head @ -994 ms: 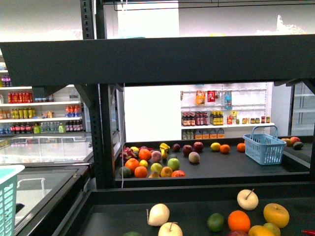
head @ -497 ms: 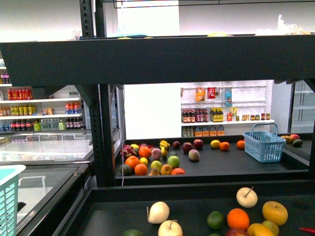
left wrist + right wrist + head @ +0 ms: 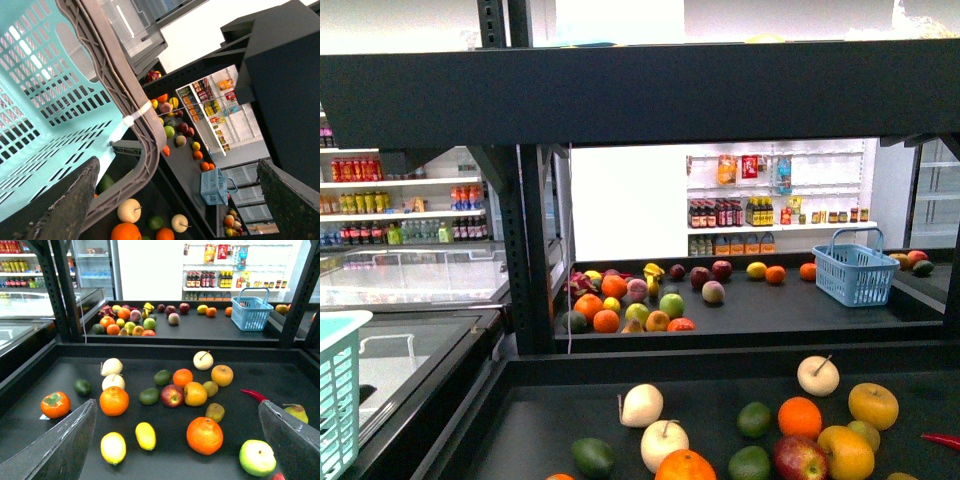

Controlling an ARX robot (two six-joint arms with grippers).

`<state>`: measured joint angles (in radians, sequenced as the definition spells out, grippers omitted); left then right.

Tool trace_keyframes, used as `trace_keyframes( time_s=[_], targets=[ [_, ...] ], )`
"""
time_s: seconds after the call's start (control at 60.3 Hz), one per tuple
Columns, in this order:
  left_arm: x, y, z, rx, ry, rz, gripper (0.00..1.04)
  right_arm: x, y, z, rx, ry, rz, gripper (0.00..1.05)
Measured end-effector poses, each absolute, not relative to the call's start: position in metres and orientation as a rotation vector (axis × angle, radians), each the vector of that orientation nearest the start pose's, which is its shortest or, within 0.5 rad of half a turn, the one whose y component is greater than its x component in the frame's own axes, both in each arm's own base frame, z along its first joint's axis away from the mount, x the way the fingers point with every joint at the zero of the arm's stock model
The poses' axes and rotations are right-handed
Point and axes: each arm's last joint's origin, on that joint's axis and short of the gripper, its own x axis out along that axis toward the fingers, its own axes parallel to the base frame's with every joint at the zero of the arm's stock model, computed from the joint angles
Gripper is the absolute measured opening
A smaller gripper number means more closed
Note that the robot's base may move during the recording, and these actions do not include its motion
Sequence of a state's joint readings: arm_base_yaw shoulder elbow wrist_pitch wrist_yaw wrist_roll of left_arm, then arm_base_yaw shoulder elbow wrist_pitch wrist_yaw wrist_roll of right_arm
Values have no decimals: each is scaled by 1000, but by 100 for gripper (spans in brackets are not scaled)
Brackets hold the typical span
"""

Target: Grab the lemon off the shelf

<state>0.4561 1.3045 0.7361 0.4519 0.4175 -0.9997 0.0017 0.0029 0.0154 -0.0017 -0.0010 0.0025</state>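
Approach step, nothing grasped. R gripper (image 3: 175, 401) wide open, empty, above dark grey metal-framed shelf (image 3: 280, 382). Small bright yellow oval lemon (image 3: 113, 447) lies on deck close ahead, just inside one finger, beside longer deeper-yellow fruit (image 3: 145, 435). Next: descend, centre jaws on lemon, miss neighbour. L gripper (image 3: 177, 161) open too, by teal plastic basket (image 3: 45, 85)

The shelf (image 3: 60, 370) deck lay open from above, with bare black patches between the scattered fruit. A yellow oval fruit (image 3: 145, 435) and a paler one (image 3: 113, 448) had room around them, with an orange (image 3: 114, 400) nearby. A dark beam (image 3: 640, 105) hung overhead. A teal basket (image 3: 45, 100) crowded the left pincer (image 3: 176, 161).
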Motion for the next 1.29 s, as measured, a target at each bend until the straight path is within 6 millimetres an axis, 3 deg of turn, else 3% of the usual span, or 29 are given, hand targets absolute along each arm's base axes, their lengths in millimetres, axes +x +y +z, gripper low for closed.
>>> trace_keyframes(
  time_s=[0.166,0.481,0.696,0.845,1.144,1.227,1.293],
  targets=[
    [301,135,263,-1166,60,106,97,97,0,168,2,-11,2,97],
    [356,160,253,-1311,31,138,97,97,0,168,2,-11,2,97],
    [377,170,248,-1338,2,133,97,97,0,168,2,-11,2,97],
    [382,173,245,-1344,0,139,97,97,0,168,2,-11,2,97],
    [379,176,245,-1331,30,179,43,97,0,168,2,-11,2,97],
    [376,171,248,-1335,64,169,33,97,0,168,2,-11,3,97],
    [374,166,252,-1278,91,155,31,97,0,168,2,-11,2,97]
  ],
)
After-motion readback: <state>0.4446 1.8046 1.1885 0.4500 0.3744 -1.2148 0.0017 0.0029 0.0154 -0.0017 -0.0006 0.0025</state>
